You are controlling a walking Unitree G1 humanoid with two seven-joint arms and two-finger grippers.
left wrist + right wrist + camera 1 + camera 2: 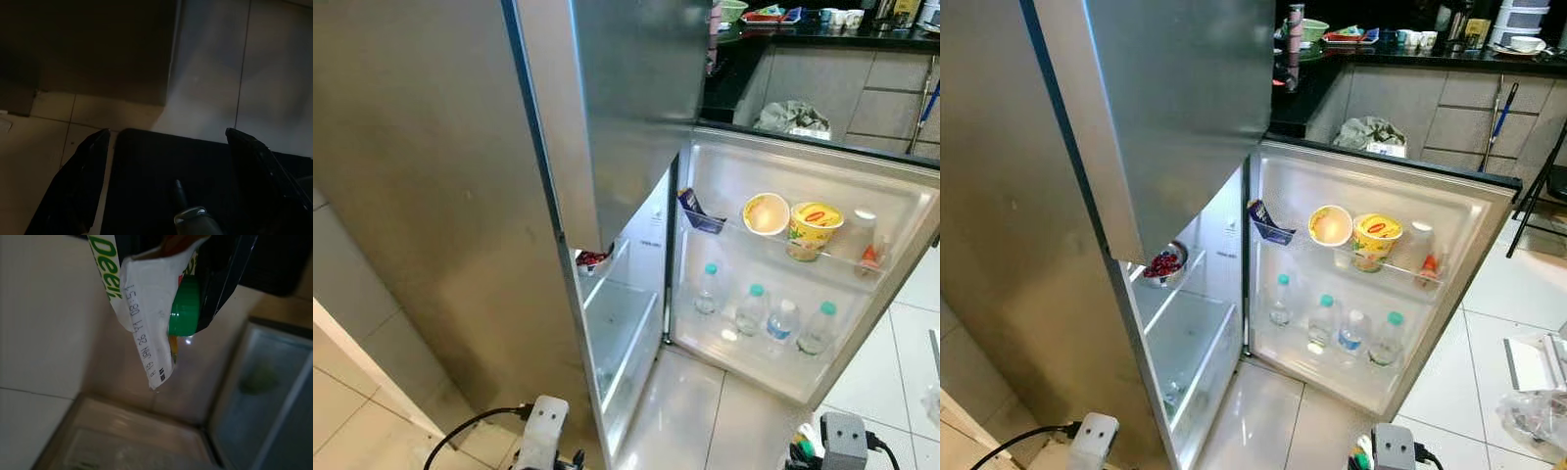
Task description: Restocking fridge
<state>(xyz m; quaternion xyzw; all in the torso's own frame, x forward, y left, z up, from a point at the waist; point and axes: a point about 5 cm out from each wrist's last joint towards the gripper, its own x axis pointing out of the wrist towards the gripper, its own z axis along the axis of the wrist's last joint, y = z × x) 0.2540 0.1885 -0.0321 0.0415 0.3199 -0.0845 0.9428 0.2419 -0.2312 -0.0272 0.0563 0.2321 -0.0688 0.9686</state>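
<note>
The fridge (431,196) stands with its lower door (803,166) swung wide. The door's upper shelf holds a blue packet (700,211), a white-lidded cup (766,213), a yellow cup (813,228) and a small red-capped bottle (867,245). Several water bottles (751,308) stand on its lower shelf. Inside are a bowl of red berries (1165,262) and a clear drawer (617,333). My right gripper (183,257) is shut on a white carton (146,308) with a green cap (185,306), low over the floor near the door. My left gripper (171,181) hangs open above the tiles.
A dark kitchen counter (1410,54) with bowls and cups runs behind the door. A crumpled bag (791,117) lies below it. A plastic bag (1533,411) and a white tray (1538,362) sit on the floor at the right. Tiled floor (695,411) lies in front of the fridge.
</note>
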